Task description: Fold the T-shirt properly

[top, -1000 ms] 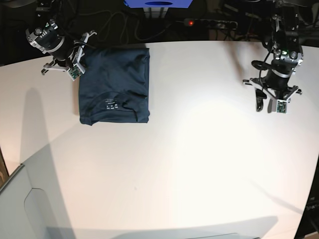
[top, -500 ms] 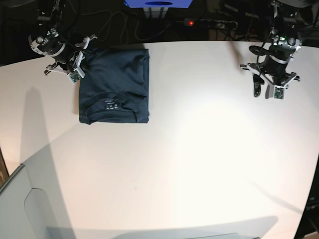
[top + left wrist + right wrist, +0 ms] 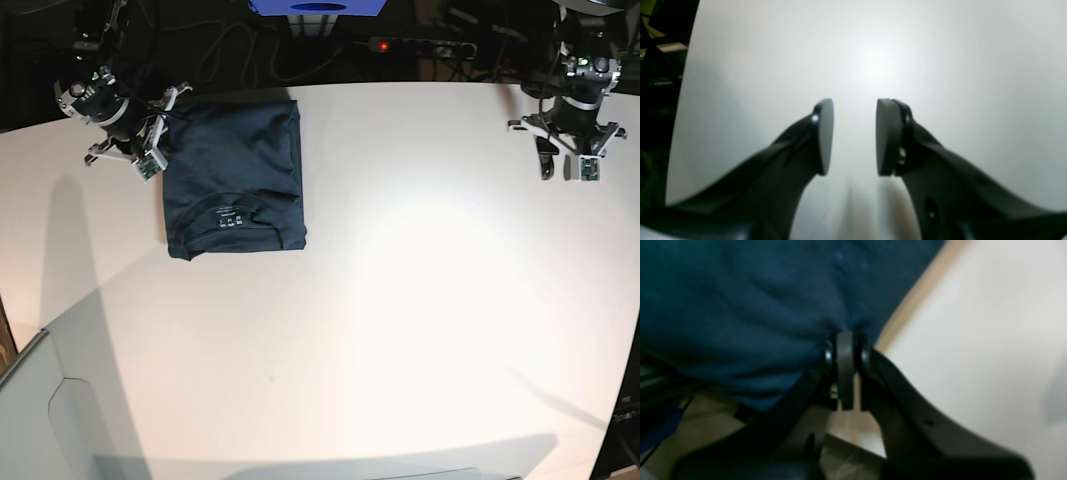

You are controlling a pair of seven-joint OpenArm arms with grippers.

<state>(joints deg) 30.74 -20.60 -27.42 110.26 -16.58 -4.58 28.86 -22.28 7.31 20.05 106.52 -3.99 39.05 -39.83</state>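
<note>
One dark navy T-shirt (image 3: 240, 175) lay folded into a compact block near the table's (image 3: 350, 330) far edge, its label (image 3: 229, 217) facing up. My right gripper (image 3: 853, 373) angled in at one far corner, its closed fingers pressing against the cloth. Well apart, I had my left gripper (image 3: 855, 136) pointing downward above the table, fingers parted around nothing.

Navy T-shirt (image 3: 235, 180), folded, neckline label showing
</note>
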